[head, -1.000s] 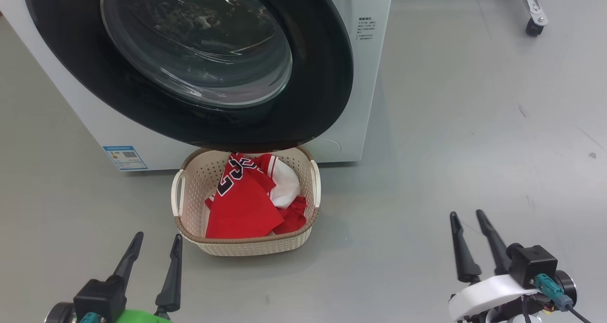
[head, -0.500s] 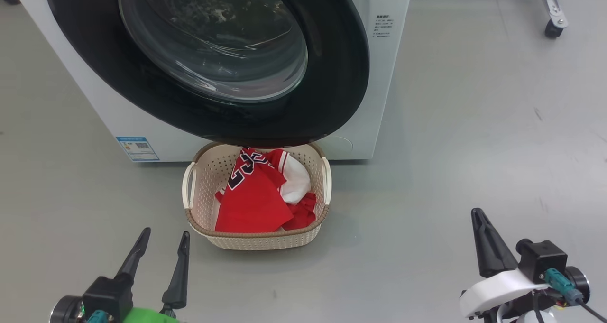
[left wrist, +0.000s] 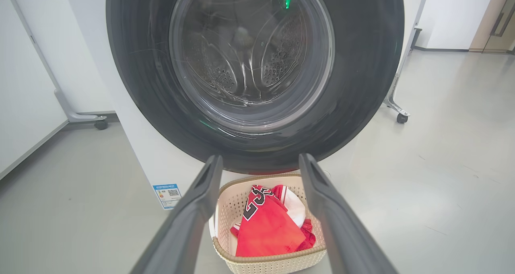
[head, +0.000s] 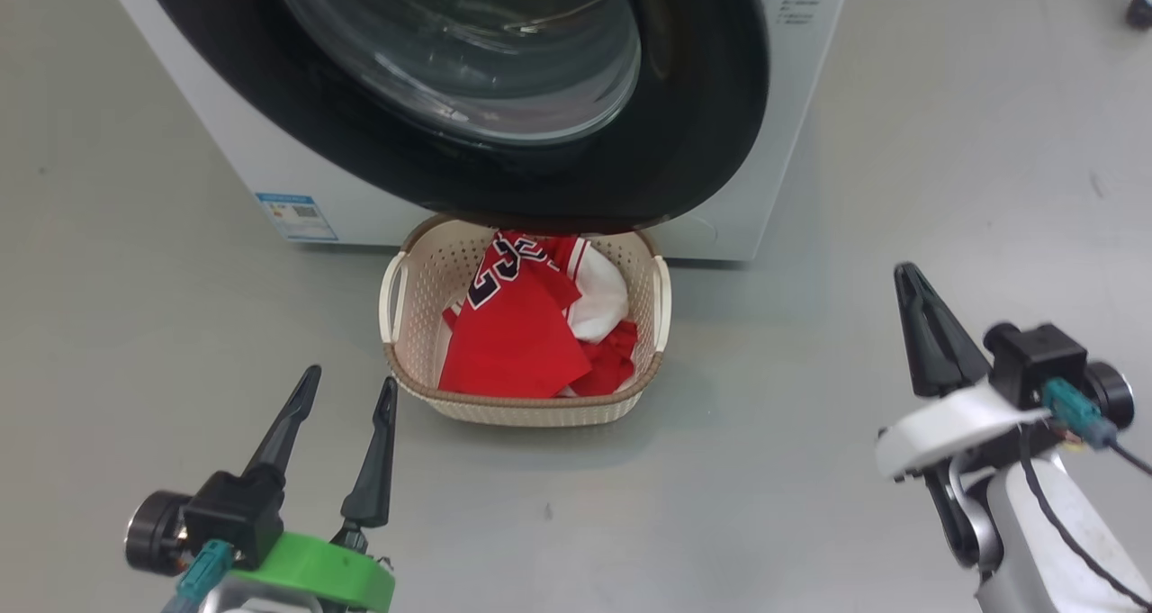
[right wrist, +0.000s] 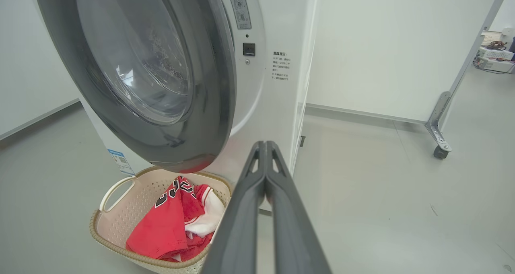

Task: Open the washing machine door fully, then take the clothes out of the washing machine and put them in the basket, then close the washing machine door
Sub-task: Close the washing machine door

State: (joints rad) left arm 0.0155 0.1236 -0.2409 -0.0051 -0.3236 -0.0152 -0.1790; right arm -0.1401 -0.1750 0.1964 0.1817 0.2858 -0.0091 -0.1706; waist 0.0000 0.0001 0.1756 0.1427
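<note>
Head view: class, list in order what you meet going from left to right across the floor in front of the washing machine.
The left claw, open → the cream perforated basket → the right claw, shut.

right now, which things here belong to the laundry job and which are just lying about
Job:
washing machine door
clothes
basket
washing machine

Lying about:
wheeled frame leg
boxes with cables, far back
</note>
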